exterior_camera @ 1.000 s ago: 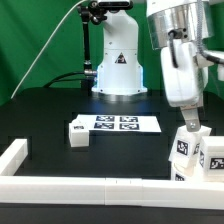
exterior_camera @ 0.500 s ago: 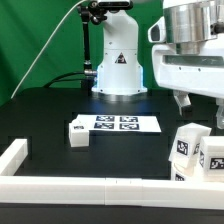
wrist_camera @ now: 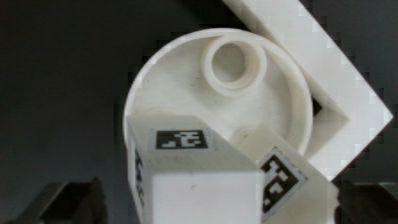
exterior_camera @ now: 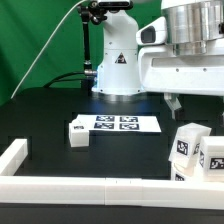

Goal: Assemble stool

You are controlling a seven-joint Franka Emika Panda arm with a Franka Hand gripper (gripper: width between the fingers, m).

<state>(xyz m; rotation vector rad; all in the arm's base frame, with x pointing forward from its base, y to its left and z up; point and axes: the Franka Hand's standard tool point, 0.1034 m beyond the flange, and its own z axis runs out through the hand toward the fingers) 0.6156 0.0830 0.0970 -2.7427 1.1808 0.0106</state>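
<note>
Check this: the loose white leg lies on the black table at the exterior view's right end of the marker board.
Not right. The loose white leg lies on the black table at the exterior view's left end of the marker board, not the right end; the exterior view shows it.

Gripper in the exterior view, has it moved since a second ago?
Yes. The gripper has turned: it stays at about the same height over the table, and now faces another way.
</note>
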